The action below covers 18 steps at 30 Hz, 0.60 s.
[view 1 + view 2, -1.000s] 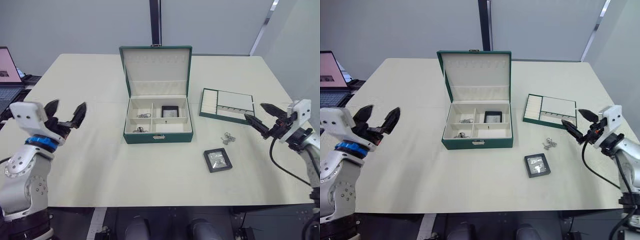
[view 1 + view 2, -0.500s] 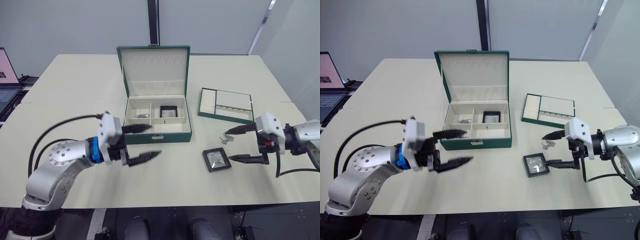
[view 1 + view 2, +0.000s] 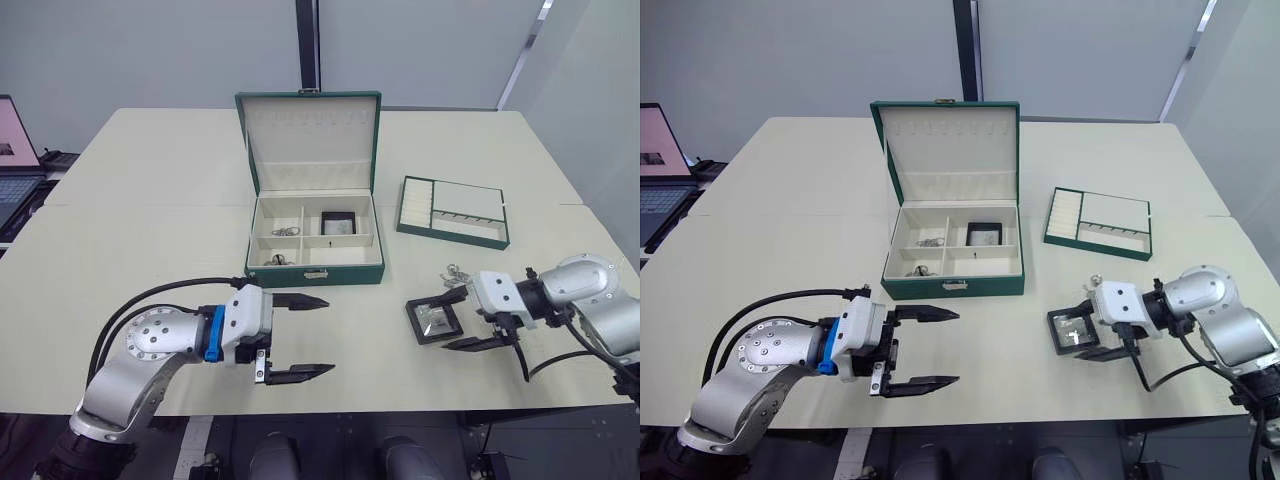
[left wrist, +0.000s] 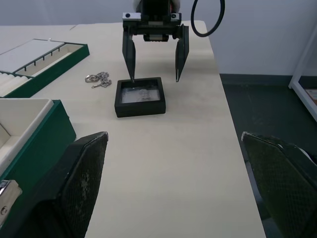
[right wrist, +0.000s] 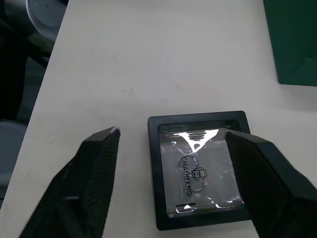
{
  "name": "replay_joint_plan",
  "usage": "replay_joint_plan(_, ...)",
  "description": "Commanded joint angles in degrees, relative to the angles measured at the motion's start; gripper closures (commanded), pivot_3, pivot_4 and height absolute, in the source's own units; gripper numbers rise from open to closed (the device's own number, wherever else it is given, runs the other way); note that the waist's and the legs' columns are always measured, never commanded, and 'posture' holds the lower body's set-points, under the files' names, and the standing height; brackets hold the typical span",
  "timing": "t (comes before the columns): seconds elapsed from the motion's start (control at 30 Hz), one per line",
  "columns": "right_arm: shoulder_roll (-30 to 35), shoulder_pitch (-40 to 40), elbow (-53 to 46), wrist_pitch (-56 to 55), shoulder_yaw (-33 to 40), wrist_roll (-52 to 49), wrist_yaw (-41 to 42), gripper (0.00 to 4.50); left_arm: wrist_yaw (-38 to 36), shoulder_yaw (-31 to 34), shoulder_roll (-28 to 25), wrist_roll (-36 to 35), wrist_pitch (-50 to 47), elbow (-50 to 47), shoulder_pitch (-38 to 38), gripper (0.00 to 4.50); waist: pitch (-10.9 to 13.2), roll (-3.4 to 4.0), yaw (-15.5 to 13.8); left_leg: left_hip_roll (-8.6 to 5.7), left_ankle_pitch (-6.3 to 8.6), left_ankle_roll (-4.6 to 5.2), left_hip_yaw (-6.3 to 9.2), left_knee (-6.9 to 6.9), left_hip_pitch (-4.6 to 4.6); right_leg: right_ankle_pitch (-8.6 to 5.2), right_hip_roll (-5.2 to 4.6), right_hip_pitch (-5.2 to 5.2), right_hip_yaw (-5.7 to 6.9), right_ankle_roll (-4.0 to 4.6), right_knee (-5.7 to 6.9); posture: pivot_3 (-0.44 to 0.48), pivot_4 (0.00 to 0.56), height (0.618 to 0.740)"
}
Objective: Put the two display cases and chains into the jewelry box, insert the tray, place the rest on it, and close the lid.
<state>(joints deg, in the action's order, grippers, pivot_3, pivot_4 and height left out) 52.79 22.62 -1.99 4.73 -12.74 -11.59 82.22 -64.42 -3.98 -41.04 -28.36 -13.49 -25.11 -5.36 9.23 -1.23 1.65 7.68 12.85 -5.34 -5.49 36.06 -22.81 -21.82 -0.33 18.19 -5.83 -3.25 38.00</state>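
Observation:
The jewelry box point(image 3: 315, 272) stands open at mid-table, its lid point(image 3: 310, 130) upright. One display case point(image 3: 338, 222) lies in its back right compartment, and chains point(image 3: 285, 232) lie in the left ones. The other display case point(image 3: 430, 320) lies on the table to the box's right. My right gripper point(image 3: 445, 321) is open at table height, one finger over this case and the other beyond its front edge. The rest point(image 3: 455, 275), a small silver cluster, lies just behind it. The tray point(image 3: 453, 210) sits further back right. My left gripper point(image 3: 330, 334) hangs open and empty in front of the box.
A laptop point(image 3: 12, 150) sits off the table's left edge. A dark post point(image 3: 307, 40) rises behind the box. The table's front edge point(image 3: 350, 408) runs just below both grippers.
My right gripper has moved left and now has one finger over the loose display case and the other beyond its front edge. My left gripper has dropped toward the front edge. Both stay open.

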Motion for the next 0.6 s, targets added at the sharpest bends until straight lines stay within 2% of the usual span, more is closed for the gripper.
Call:
replay_joint_plan(0.03, -0.1, 0.7, 0.9, -2.3, -0.4, 1.5, 0.6, 2.22, 0.7, 0.3, 0.2, -0.1, 0.0, -1.1, -0.7, 0.0, 0.0, 0.0, 0.0, 0.0, 0.0, 0.0, 0.0, 0.0, 0.0, 0.0, 0.0, 0.0, -0.01, 0.0, 0.0, 0.0, 0.15, 0.74)
replay_joint_plan(0.1, -0.1, 0.7, 1.6, -3.1, -0.8, 2.3, 1.0, 2.69, 0.7, 0.2, 0.1, 0.0, 0.0, -1.1, -0.6, 0.0, 0.0, 0.0, 0.0, 0.0, 0.0, 0.0, 0.0, 0.0, 0.01, 0.0, 0.0, 0.0, 0.0, 0.0, 0.0, 0.0, 0.15, 0.74)
replay_joint_plan(0.5, -2.1, 1.1, 4.9, -5.9, -1.8, 4.8, 0.4, 2.69, 0.9, -0.9, 0.4, 0.8, 0.5, -1.7, 0.5, 0.0, 0.0, 0.0, 0.0, 0.0, 0.0, 0.0, -0.01, 0.01, 0.02, 0.0, 0.0, 0.0, -0.01, 0.0, 0.01, 0.0, 0.15, 0.74)
replay_joint_plan(0.6, -2.1, 0.7, 5.0, -6.1, -1.4, 4.7, 0.3, 3.18, 0.7, -1.1, 0.2, 0.8, 0.6, -1.5, 0.6, 0.0, 0.0, 0.0, 0.0, 0.0, 0.0, 0.0, -0.01, 0.01, 0.02, 0.0, 0.0, -0.01, -0.01, 0.0, 0.01, 0.0, 0.15, 0.74)
